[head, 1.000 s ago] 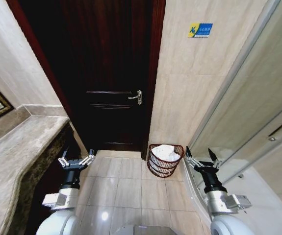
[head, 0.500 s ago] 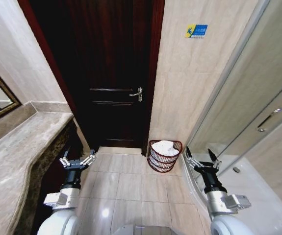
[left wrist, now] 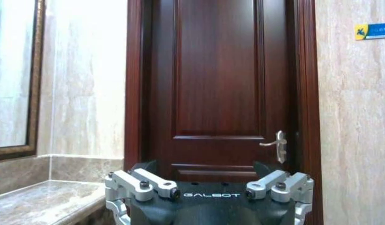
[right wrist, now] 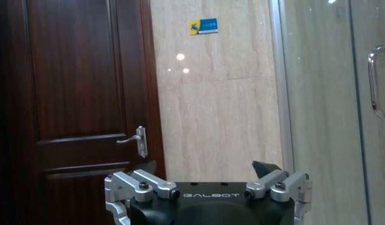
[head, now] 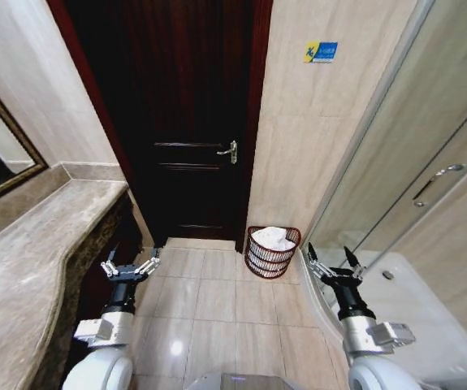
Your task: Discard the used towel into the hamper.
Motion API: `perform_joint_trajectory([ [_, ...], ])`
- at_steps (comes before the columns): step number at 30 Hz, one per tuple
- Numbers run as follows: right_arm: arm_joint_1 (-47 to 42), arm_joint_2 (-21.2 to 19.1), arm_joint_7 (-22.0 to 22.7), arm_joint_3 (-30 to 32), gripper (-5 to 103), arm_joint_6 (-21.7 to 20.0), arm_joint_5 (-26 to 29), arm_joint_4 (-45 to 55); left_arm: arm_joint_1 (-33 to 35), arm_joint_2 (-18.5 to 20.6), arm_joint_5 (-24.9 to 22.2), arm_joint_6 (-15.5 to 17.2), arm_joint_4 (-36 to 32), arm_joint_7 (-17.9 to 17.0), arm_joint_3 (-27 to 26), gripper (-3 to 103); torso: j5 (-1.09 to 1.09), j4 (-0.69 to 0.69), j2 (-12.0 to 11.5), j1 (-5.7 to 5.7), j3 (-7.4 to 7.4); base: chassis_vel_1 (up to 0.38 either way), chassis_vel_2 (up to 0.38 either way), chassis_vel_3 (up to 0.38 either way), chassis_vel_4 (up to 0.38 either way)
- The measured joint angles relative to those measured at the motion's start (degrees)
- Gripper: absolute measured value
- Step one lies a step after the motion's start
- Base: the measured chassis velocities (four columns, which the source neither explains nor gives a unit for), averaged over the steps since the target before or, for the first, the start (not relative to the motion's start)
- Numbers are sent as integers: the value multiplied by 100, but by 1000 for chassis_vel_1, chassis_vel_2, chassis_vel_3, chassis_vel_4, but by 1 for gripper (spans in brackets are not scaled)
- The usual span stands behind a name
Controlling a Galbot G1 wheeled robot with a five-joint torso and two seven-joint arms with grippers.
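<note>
door (head: 188, 122): glossy dark wood | hamper (head: 272, 253): woven bars | floor (head: 217, 309): shiny tile

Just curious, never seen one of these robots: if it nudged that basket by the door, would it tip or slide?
The hamper looks light: thin openwork bars, holding only a white towel. It would probably slide on the glossy floor tiles. It tapers toward its base, so a high push might tip it, though the wall just behind should limit that.
</note>
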Motion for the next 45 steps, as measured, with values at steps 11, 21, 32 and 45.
perform_joint_trajectory([
  [11, 1, -19, 0, 6, 100, -13, 0, 0, -27, -2, 58, -63, 18, -51, 91, 100, 0, 0, 0, 0, 0, 95, -96, -104, 110],
  [21, -26, -3, -1, 7, 100, -14, 2, 10, -29, -9, 80, -62, 22, -56, 107, 100, 0, 0, 0, 0, 0, 100, -89, -98, 95],
  [32, -81, 46, -17, 10, 100, 32, -18, 20, -23, -6, 50, -63, 7, -59, 101, 100, 1, 1, -1, 1, 0, 99, -97, -94, 102],
  [45, -74, -21, -21, 7, 100, -30, -128, 71, -120, 5, -51, 76, -196, -78, 144, 100, 0, 0, 0, 0, 0, 102, -96, -96, 102],
])
